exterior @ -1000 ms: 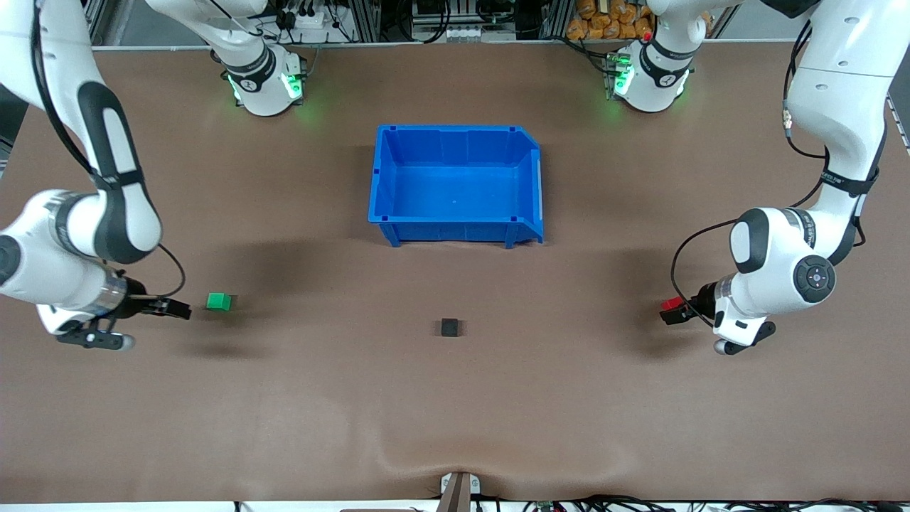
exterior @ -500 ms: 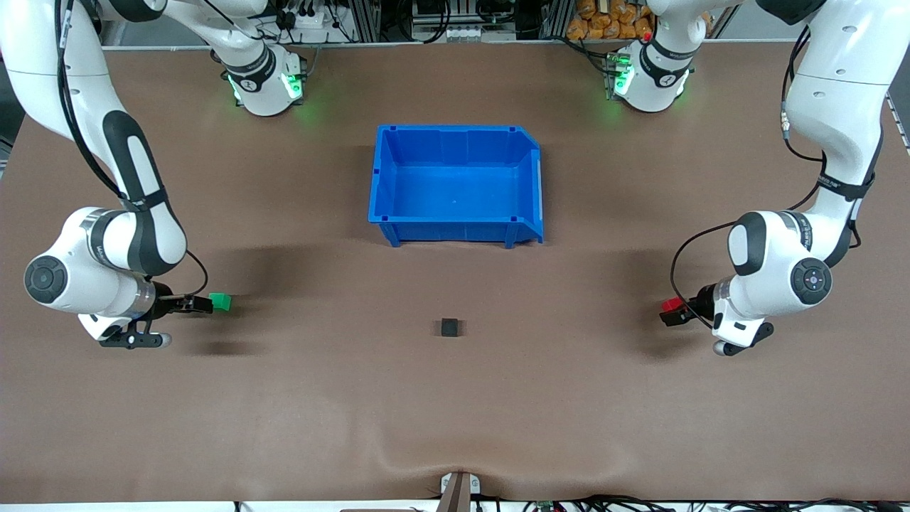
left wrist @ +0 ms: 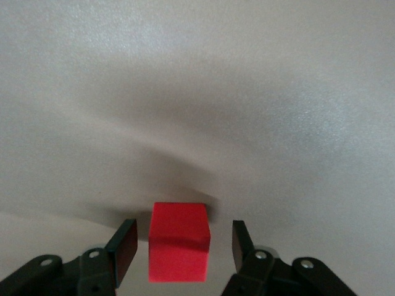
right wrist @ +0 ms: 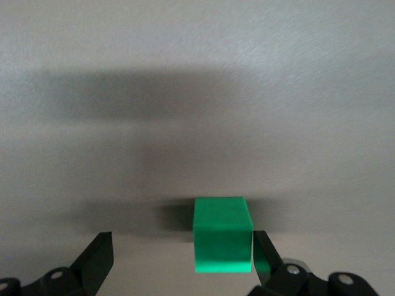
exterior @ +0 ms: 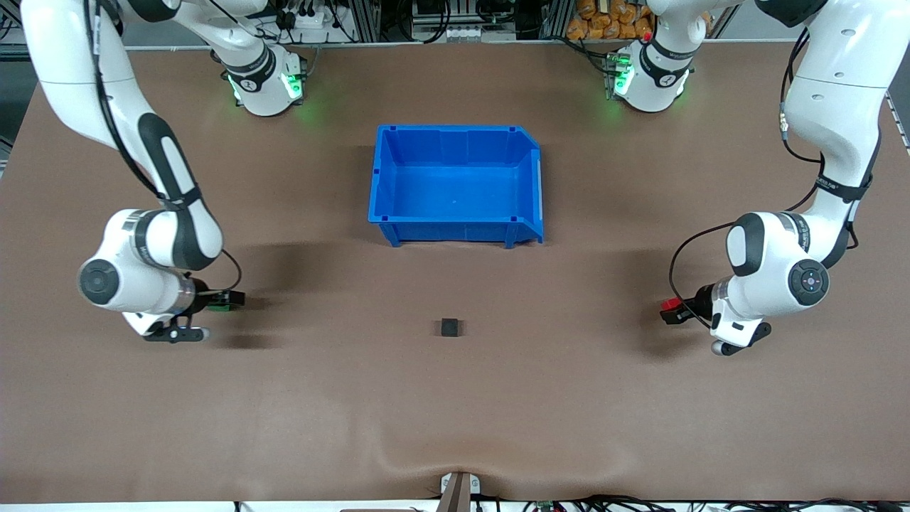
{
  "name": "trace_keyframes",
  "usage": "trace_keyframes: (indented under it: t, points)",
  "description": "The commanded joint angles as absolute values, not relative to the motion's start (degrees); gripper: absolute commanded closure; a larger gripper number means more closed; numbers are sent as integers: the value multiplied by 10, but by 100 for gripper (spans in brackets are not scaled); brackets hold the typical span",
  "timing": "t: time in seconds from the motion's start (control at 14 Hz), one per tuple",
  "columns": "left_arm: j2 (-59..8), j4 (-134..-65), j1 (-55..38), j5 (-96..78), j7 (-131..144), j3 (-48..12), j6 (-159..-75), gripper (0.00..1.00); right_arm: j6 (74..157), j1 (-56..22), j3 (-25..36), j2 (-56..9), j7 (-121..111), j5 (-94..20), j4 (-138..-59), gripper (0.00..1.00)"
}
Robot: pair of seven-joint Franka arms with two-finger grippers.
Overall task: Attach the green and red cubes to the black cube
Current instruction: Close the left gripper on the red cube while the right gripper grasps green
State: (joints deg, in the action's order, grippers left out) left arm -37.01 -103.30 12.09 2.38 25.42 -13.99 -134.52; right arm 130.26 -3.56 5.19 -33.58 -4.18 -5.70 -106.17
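Straddling square-set cubes (no long axis), both hands gape: right hand (right wrist: pixel 179 262) green cube (right wrist: pixel 222 234), left hand (left wrist: pixel 179 253) red cube (left wrist: pixel 179 242).

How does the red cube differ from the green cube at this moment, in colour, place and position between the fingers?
The red cube is bright red; the green cube is bright green. The red cube lies at the left arm's end of the table, the green cube at the right arm's end. The red cube sits about midway in the open left gripper; the green cube sits close to one finger of the open right gripper. Both look equal in size, and neither is gripped yet.
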Motion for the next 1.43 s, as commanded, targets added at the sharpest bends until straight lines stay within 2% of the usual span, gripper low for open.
trace_keyframes:
  t: [0.0, 0.07, 0.21, 0.57, 0.64, 0.79, 1.07, 1.14, 1.21, 1.36]
  points:
    - [-381, -1020, 120, 25, 258, -140, -1347, 48, 1313, -20, 55, -333, -50, -57, -1070, 0]
    - [-381, -1018, 120, 25, 259, -140, -1347, 60, 1313, -18, 55, -333, -57, -57, -1070, 0]
    - [-381, -1018, 120, 25, 265, -140, -1347, 98, 1314, -17, 55, -333, -58, -57, -1077, 0]
    - [-381, -996, 112, 23, 320, -140, -1341, 100, 1314, -16, 55, -333, -59, -57, -1090, 0]
    - [-387, -984, 101, 25, 376, -141, -1338, 100, 1313, -15, 55, -333, -59, -56, -1089, 8]
    - [-391, -971, 71, 25, 458, -140, -1338, 100, 1313, -16, 55, -333, -59, -57, -1088, 34]
    - [-400, -947, 35, 19, 592, -141, -1337, 100, 1313, -15, 55, -333, -74, -55, -1082, 75]
    - [-409, -927, 21, 18, 641, -141, -1329, 100, 1313, -13, 55, -333, -94, -55, -1082, 92]
    - [-431, -890, 5, 20, 693, -141, -1300, 100, 1313, -12, 55, -332, -113, -55, -1082, 100]
    - [-460, -827, -21, 21, 756, -140, -1248, 100, 1310, -15, 56, -332, -142, -55, -1063, 100]
